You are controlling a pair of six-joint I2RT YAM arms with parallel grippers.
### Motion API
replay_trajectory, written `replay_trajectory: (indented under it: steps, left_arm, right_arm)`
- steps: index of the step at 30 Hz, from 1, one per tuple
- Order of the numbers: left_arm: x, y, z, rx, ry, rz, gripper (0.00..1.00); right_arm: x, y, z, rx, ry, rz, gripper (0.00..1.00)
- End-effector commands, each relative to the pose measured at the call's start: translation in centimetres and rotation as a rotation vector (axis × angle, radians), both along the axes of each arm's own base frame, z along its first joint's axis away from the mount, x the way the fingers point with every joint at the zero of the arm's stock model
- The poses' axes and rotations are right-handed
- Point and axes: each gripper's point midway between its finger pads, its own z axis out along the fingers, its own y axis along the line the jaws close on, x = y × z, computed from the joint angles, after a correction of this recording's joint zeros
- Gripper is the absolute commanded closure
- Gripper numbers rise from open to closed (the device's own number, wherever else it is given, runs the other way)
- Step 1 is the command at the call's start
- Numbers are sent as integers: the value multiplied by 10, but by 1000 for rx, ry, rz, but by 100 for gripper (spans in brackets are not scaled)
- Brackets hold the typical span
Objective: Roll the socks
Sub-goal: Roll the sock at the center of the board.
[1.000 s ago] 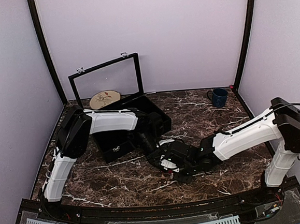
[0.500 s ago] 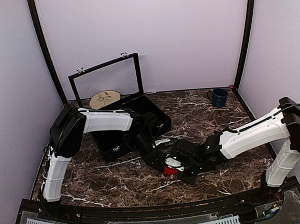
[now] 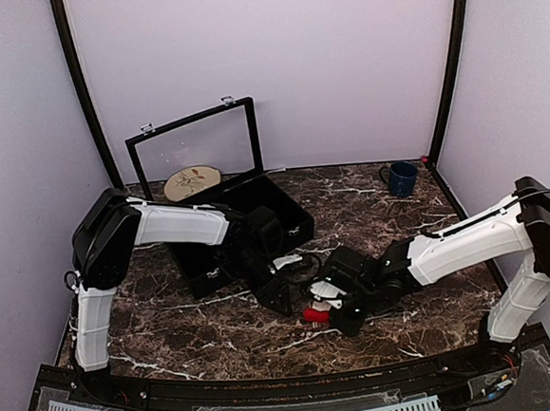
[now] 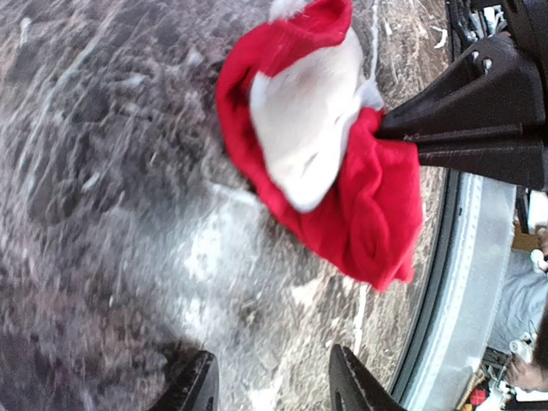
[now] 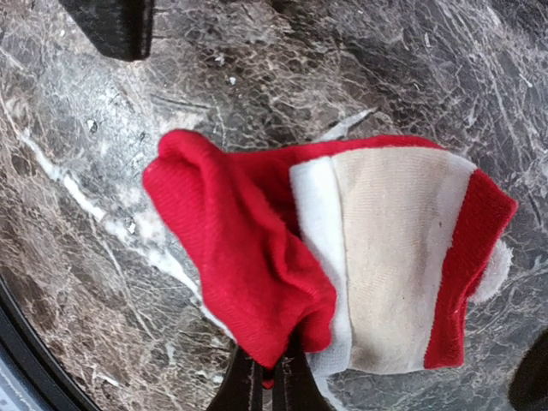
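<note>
Red sock [image 5: 240, 248] in right gripper [image 5: 264, 378]; left gripper [image 4: 272, 377] empty

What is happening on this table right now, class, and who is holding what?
Two robot arms are working on a red sock over the marble table. The right tool is shut on a bunched edge of the sock, which is folded over with its white patch showing. The left tool hangs open a little way off it, touching nothing. No tight bundle is formed yet, and no black sock is in sight.
</note>
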Motion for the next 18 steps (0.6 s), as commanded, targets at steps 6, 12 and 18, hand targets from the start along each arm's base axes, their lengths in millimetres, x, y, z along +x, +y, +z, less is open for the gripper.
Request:
replay_trajectory:
  steps: [6,12,18]
  left_arm:
    - [9,26,-6,56,-179,118,53]
    - [7,16,-2,63,-400,79,53]
    - [5,-7,10,24,-653,60,53]
  right_arm:
    - [-5,-6,-1,68,187,-79,100]
    - [-1,-5,-1,123,302,-128,100]
    - [-2,-1,-1,159,410,-143,100]
